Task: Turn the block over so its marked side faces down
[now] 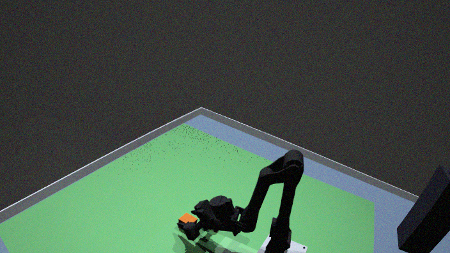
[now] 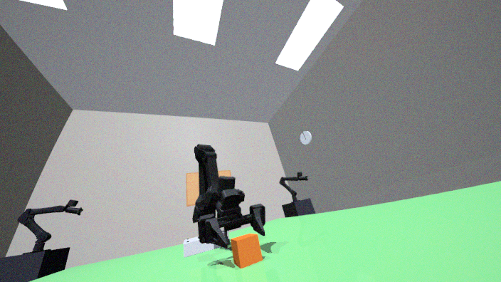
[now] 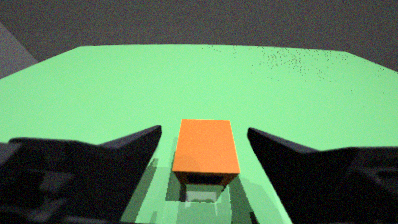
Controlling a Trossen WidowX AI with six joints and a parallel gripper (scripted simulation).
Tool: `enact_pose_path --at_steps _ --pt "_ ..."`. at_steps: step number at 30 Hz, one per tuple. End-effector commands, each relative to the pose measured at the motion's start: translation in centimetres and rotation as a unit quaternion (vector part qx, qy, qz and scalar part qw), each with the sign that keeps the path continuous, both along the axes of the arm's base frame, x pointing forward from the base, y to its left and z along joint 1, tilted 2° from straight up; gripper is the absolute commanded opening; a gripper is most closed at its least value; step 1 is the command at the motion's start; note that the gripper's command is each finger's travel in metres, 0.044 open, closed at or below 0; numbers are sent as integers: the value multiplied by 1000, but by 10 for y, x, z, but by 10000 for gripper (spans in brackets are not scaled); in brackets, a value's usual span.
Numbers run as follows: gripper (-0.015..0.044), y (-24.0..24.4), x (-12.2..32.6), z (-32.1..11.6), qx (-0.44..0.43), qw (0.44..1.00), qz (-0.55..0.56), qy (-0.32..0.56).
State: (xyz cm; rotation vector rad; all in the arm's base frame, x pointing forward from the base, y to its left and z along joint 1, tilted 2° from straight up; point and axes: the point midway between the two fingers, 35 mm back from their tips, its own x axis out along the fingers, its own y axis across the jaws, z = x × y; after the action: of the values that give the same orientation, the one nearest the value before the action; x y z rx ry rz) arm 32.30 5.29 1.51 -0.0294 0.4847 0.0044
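Observation:
The orange block [image 1: 187, 218] [image 2: 246, 250] [image 3: 206, 145] rests on the green table top [image 1: 144, 185] [image 2: 391, 231] [image 3: 110, 85]. A plain orange face points up. In the wrist view its near side shows only as a dark strip, and I see the black mark on that side. My gripper [image 1: 189, 224] [image 2: 243, 238] [image 3: 204, 130] is low over the table and open wide. One finger stands on each side of the block, with a gap to each.
The arm's white base plate [image 1: 295, 247] [image 2: 193, 246] lies close behind the gripper. A dark box [image 1: 425, 214] stands at the right edge. A blue-grey border [image 1: 243, 137] and a grey rim ring the green top. Two other arms [image 2: 43, 217] [image 2: 293, 183] stand far off.

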Motion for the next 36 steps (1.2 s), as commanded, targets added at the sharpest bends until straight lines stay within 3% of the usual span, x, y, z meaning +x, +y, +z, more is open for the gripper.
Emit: enact_pose_path --at_steps 1,24,36 --pt "440 -1 0 0 -4 1000 -1 0" --pt "440 0 0 0 -4 1000 -1 3" --pt "440 4 0 39 -5 983 -4 185"
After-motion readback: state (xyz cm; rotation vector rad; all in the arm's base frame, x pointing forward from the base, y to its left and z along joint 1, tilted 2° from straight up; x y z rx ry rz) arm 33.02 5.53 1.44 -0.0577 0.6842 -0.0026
